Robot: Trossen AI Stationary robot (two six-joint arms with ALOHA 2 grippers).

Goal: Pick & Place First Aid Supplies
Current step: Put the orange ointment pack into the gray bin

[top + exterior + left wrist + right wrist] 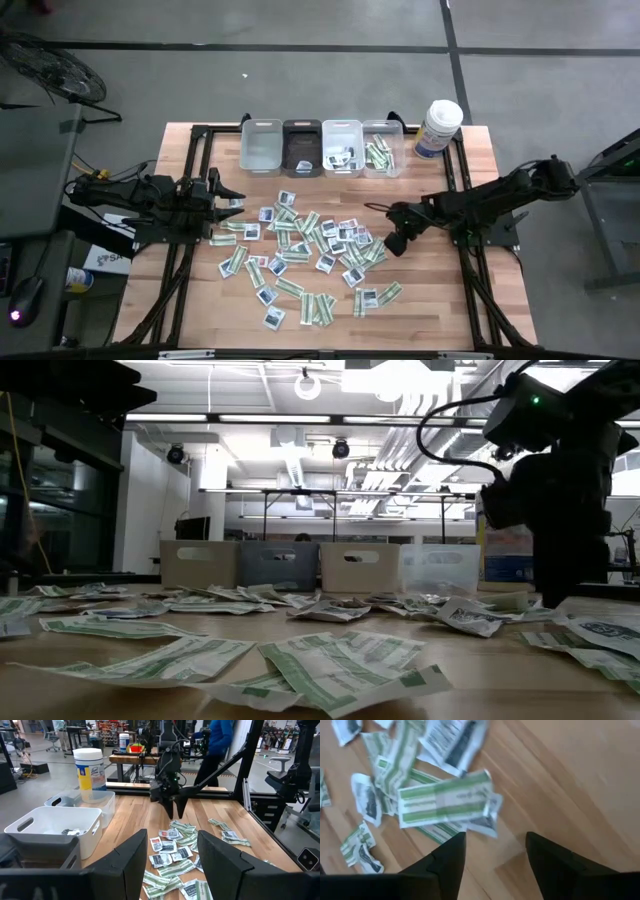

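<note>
The first aid supplies (300, 250) lie scattered flat over the middle of the wooden table: narrow green-and-white strips and squarish white packets with dark marks. My right gripper (392, 243) hangs open, slanting down, over the right edge of the pile. In the right wrist view its fingers (495, 855) stand just short of a green-and-white strip (445, 800), which lies on top of a white packet; nothing is between them. My left gripper (232, 203) waits open and level at the pile's left edge, and its fingers (172, 850) are empty.
Four small bins (322, 147) stand in a row at the far edge; the two on the right hold a few packets. A white canister (438, 128) stands to their right. A black frame (470, 270) borders the table. Bare wood lies right of the pile.
</note>
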